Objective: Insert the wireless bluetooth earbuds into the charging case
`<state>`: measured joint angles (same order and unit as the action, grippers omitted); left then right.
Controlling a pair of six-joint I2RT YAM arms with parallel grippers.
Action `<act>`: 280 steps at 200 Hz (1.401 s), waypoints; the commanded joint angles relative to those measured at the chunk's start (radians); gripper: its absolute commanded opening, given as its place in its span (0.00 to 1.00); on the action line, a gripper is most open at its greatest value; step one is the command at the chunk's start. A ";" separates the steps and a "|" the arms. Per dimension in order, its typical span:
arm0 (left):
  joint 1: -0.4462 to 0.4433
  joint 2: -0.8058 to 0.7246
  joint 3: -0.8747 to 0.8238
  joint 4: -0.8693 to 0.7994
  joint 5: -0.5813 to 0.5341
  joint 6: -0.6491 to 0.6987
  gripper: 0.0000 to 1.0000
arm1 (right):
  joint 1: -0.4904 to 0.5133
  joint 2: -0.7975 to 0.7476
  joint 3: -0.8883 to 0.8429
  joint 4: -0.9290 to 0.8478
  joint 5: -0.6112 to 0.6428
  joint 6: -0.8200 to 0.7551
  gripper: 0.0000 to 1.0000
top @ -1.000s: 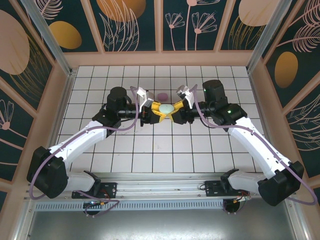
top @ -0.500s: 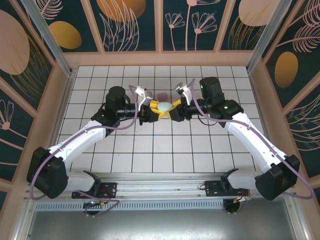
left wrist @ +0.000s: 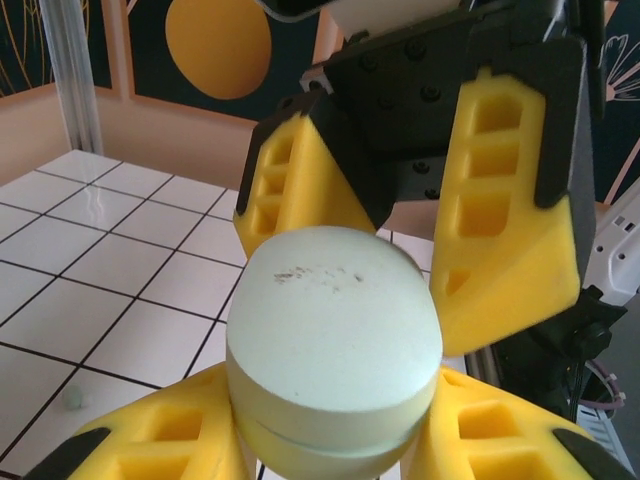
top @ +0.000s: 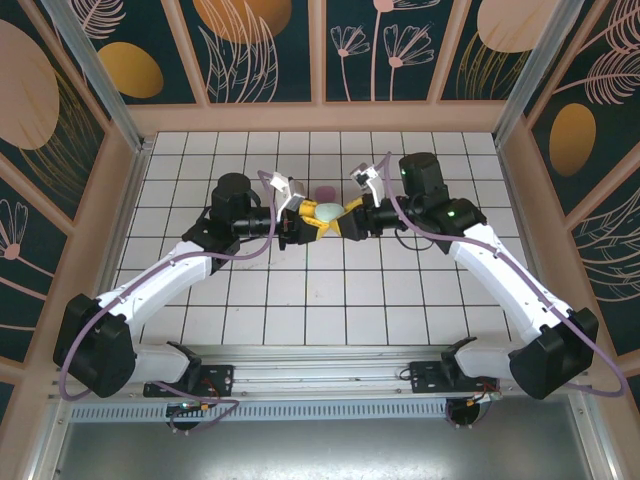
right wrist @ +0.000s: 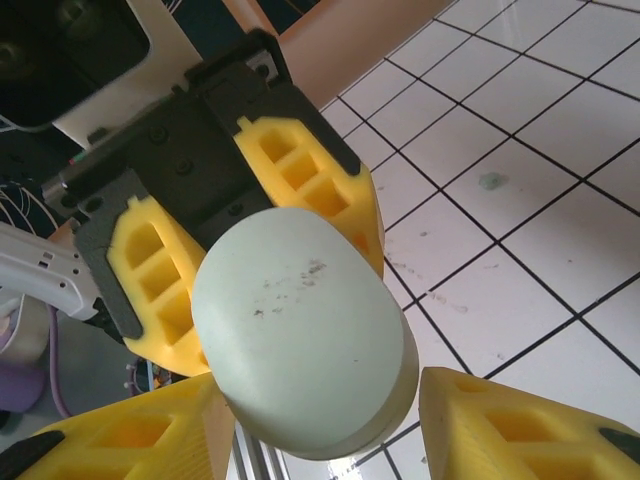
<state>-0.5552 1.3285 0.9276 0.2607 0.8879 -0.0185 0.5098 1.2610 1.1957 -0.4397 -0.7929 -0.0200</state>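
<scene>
Your left fingers (left wrist: 150, 450) pinch the closed mint charging case (left wrist: 335, 330), held up off the desk (left wrist: 90, 300). Your right fingers (right wrist: 520, 425) stand spread either side of it. A pale speck, probably a smudge, lies on a tile.

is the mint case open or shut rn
Shut: the mint case has its lid seated on the base, with only a thin seam between the halves.

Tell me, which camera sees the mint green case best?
The left wrist view: the mint green case sits big and centred, closed, with its lid seam showing. The right wrist view shows the case large too, mostly its smudged top. In the top view the case is a tiny pale blob.
</scene>
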 commanded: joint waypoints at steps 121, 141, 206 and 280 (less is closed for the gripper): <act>-0.024 -0.041 -0.030 0.016 0.015 0.013 0.23 | -0.035 -0.040 0.034 0.124 0.062 0.079 0.59; -0.024 -0.044 -0.030 0.020 -0.006 0.008 0.23 | -0.035 -0.058 0.029 0.114 0.063 0.080 0.61; -0.023 -0.036 -0.023 0.030 -0.033 -0.008 0.23 | -0.036 -0.087 0.023 0.084 0.032 0.069 0.63; -0.024 -0.034 -0.027 0.017 -0.061 0.002 0.23 | -0.067 -0.093 0.069 0.069 0.138 0.136 0.63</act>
<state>-0.5747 1.3075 0.9031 0.2577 0.8375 -0.0189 0.4740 1.1866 1.2118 -0.3508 -0.7063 0.0689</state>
